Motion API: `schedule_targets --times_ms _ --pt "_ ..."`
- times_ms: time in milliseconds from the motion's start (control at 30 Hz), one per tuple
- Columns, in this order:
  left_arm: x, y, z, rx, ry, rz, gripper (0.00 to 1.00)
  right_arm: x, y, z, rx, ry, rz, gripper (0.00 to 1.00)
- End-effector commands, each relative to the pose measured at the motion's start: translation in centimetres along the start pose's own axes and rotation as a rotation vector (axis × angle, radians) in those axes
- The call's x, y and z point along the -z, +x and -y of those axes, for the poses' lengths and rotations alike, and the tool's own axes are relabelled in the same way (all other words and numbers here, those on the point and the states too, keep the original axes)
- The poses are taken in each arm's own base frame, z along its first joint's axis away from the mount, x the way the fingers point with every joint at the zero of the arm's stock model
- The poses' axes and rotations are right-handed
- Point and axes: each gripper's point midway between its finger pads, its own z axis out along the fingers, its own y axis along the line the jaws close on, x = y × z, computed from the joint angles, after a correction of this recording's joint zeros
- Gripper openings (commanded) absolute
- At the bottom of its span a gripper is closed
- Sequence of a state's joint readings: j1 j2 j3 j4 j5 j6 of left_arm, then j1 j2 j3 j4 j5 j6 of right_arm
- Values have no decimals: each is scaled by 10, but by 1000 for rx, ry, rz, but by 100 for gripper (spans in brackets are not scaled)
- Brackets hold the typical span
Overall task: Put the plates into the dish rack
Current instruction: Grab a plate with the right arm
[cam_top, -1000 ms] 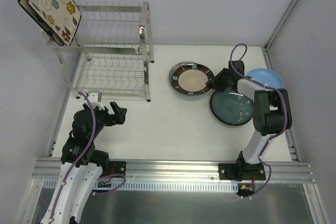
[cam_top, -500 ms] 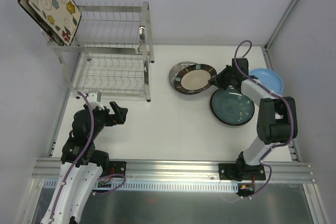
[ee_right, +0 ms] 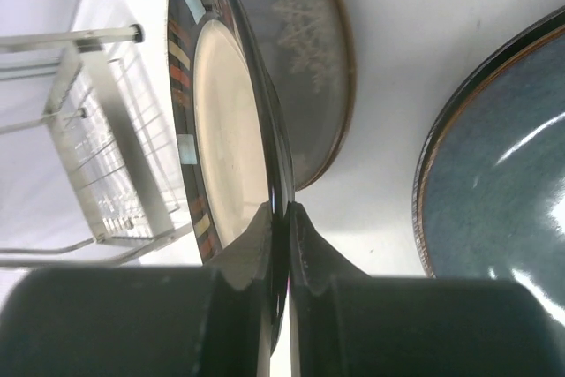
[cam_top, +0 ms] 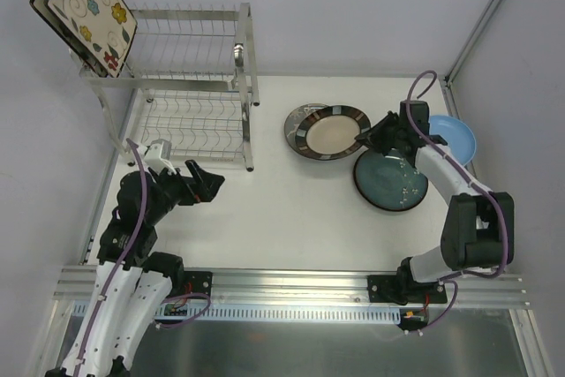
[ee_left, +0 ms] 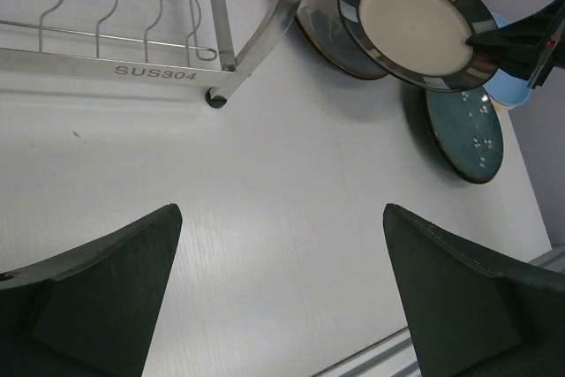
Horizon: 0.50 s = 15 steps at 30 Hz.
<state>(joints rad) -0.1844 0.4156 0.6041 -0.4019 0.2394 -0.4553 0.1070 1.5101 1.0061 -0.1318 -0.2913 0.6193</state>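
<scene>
My right claw (ee_right: 284, 211) is pressed together on the right edge of the rimmed plate (cam_top: 327, 131), pinching its glossy dark rim. This plate is round, with a smooth cream centre and a band of striped dark blocks. Its gripped side is raised off a grey plate (ee_right: 305, 50) with a pale leafy pattern and a brown edge. Just near-right lies the teal plate (cam_top: 391, 181), round, glazed and flecked with small white marks. The blue plate (cam_top: 459, 134) sits further right, partly under my arm.

My left claw (cam_top: 205, 184) stands spread wide, holding nothing, by the near right corner of the rack (cam_top: 190, 86). The rack is shiny flat steel bar with thin wavy wires, at the far left. A square plate (cam_top: 84, 11), cream with coloured flowers and a dark edge, leans at its far left top.

The table (cam_top: 291, 209) is matte white. Pale walls (cam_top: 353, 6) close it in, and a ribbed aluminium rail (cam_top: 291, 284) runs along the near edge.
</scene>
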Motion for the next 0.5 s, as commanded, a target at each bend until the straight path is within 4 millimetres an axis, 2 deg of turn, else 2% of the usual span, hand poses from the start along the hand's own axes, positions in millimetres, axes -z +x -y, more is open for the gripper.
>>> schedule_targets --times_ms 0,200,467 --pt "5 -15 31 56 109 -5 99 49 -13 -67 58 -258 65 1" --pt "5 -21 46 144 146 -38 99 76 5 -71 92 -324 37 1" --pt "2 -15 63 211 215 -131 99 118 42 -76 204 -449 -24 1"
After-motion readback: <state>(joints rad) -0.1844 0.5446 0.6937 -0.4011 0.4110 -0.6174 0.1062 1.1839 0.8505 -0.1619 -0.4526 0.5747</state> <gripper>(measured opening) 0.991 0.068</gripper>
